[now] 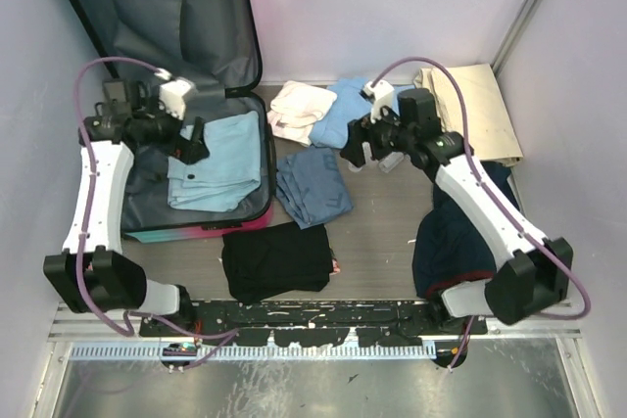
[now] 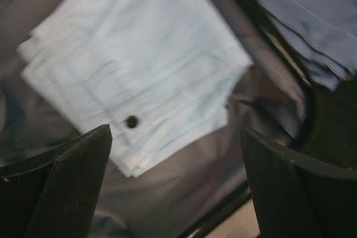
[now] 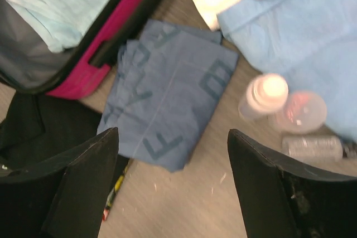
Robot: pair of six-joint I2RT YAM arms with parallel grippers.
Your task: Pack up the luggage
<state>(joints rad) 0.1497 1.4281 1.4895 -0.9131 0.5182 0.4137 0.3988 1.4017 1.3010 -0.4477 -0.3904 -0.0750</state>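
We are barely beginning: the luggage [image 1: 157,7] is lying open on our left holding one pale-blue shirt [image 1: 216,168], the left gripper [image 2: 175,137] and right gripper [image 3: 173,137] are hovering spread and empty, and the folded blue garment [image 1: 312,188] and others are waiting outside.

Your grey-brown wood-grain desk [image 1: 382,232] is pretty loaded. On the left lies the open pink-to-turquoise hard-shell suitcase [image 1: 157,7], lid standing up. Just beside its right edge you've got a folded slate-blue printed shirt [image 1: 312,186], with a folded black garment [image 1: 276,259] nearer you. Further back, a folded cream cloth [image 1: 299,110] touches a light blue cloth [image 1: 345,115], with three small clear plastic bottles [image 3: 262,96] alongside. A beige canvas sheet [image 1: 480,110] sits far right, and a dark navy cloth heap [image 1: 453,242] near right.
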